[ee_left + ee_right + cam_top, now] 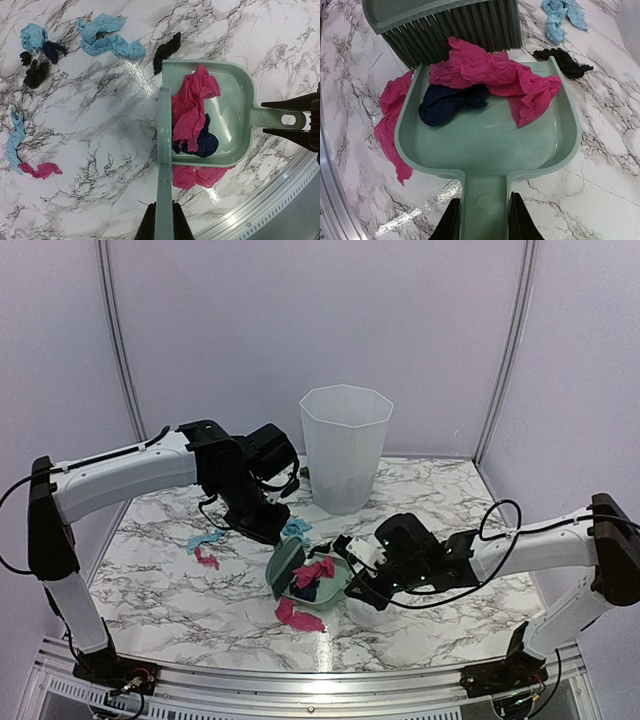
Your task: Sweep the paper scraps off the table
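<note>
My right gripper (484, 220) is shut on the handle of the mint-green dustpan (490, 145), which lies flat on the table (170, 590). In the pan are a magenta paper scrap (490, 70) and a dark navy one (450, 102). My left gripper (164, 222) is shut on the handle of the mint-green brush (164, 150), whose bristles (455, 30) stand at the pan's open mouth. Another magenta scrap (197, 176) lies half under the pan's near side. Light blue scraps (107, 40), black scraps (166, 50) and a pink-and-blue pair (30, 160) lie loose on the table beyond the brush.
A tall translucent white bin (345, 445) stands at the back centre, just behind the brush and pan. The metal front rail (300, 685) runs close to the pan's near side. White walls close in the back and both sides.
</note>
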